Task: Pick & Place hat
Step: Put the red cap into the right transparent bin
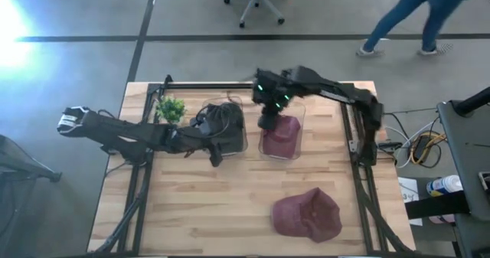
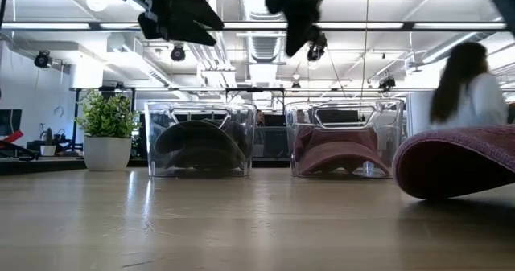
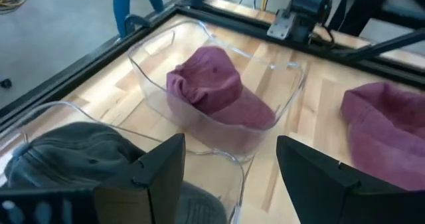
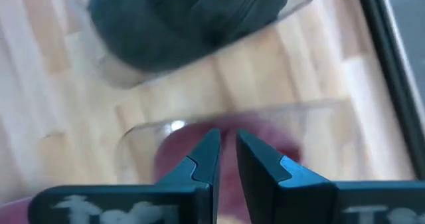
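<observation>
You have one maroon hat (image 1: 308,214) lying loose on the table (image 1: 191,204), near the front edge toward the right corner, touched by neither arm. A second maroon hat (image 1: 280,133) sits inside a clear bin (image 1: 297,120) toward the back edge, and just beside that bin, on its left, another clear bin (image 3: 229,177) holds a dark grey hat (image 3: 73,154). A small potted plant (image 1: 171,109) stands near the back left corner.

Your right gripper (image 4: 227,159) hangs above the bin with the maroon hat — its fingers nearly pressed together, with nothing between them. Your left gripper (image 3: 229,174) reaches in from the left edge over the dark hat's bin, fingers spread wide and empty. Beyond the table, a person (image 2: 467,86) is in the room.
</observation>
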Robot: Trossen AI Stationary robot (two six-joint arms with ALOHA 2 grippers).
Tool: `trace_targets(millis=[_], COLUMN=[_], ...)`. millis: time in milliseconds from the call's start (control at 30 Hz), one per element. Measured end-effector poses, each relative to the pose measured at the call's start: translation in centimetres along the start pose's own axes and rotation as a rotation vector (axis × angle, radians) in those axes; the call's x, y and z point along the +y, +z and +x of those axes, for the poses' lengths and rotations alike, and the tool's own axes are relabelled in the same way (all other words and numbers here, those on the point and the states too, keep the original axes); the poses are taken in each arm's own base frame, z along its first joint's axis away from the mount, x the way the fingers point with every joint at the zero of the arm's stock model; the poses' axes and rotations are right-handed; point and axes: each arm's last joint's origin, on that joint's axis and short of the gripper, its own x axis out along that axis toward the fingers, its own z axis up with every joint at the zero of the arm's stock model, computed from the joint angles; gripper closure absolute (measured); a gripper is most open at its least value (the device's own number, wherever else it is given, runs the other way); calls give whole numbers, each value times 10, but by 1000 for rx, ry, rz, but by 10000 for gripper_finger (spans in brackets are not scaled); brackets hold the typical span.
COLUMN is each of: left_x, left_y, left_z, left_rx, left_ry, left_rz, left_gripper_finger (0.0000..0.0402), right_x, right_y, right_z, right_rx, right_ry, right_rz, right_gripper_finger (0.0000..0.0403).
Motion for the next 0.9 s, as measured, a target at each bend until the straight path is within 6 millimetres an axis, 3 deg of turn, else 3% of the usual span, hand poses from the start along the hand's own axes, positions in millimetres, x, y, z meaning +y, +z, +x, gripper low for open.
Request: trace_targets(millis=[133,533,700,900], left_x=[-1,-25,-37,-50], left_y=[2,-5,-2,-20], left_z=[-3,28,34,44], left_rx=[2,111,156,311], left_ry=[-50,-330,-500,-625], left_rz=[-5,129,118,38], left_gripper_finger=[170,170,170,170], right_x=[31,105,136,167], right_y=[-40,-164,-202,-235], right_z=[-8,15,29,33], right_rx=[-1,198,348,382], right_ry=[-28,-11,4,-5], right_rz=[92,507,632,757], right_gripper_finger=[355,352,310,246])
